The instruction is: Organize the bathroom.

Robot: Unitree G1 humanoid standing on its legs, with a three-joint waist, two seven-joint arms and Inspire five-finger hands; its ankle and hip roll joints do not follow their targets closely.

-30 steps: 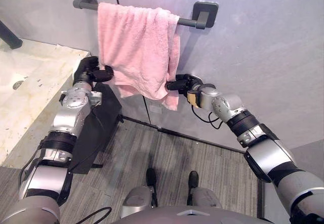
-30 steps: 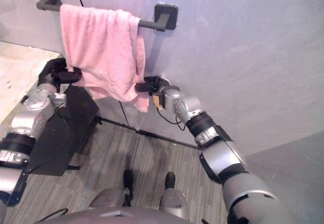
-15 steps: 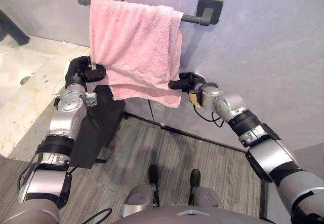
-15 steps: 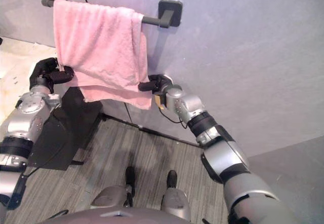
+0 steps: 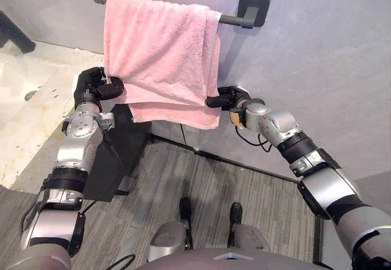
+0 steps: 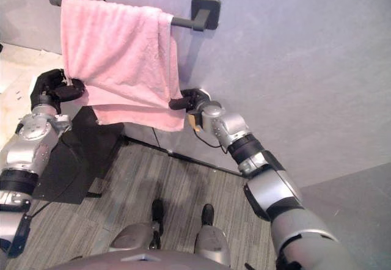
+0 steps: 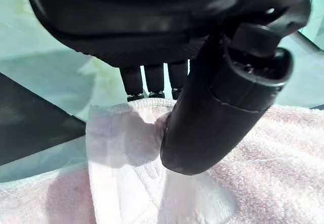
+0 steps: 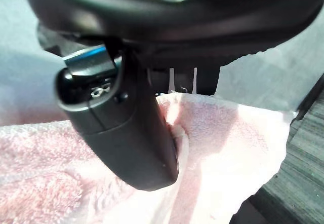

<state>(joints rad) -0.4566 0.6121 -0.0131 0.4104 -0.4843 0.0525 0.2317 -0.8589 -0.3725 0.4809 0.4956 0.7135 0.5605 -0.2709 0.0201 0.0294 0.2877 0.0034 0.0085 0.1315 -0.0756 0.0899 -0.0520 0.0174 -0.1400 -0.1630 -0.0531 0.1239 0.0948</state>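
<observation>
Since a second ago the towel [image 5: 162, 50] has been drawn out wider along the rail [image 5: 232, 20]: its lower edge, then bunched and slanting, now hangs nearly level, and its left side has moved further left, covering more of the bar. The left hand [image 5: 95, 87] has travelled left and a little up with the cloth; the right hand [image 5: 223, 99] has stayed almost in place.

The pink towel hangs folded over the dark rail on the grey wall [image 5: 317, 56], front layer shorter than the back layer, whose hem shows below it. The left arm rises from the lower left, forearm steep, wrist bent toward the wall, with the hand at the towel's left edge near the front layer's lower corner. In the left wrist view its thumb [image 7: 223, 102] presses onto the cloth against the fingers [image 7: 154, 79] behind, pinching the edge. The right arm reaches in from the lower right, elbow low, forearm running up and left, hand at the towel's lower right corner. In the right wrist view its thumb [image 8: 121, 127] clamps the cloth against the fingers behind it, so this hand pinches the towel too.

A pale worktop [image 5: 27, 117] lies at the left, with a black cabinet beneath it on the striped grey floor [image 5: 201, 184].
</observation>
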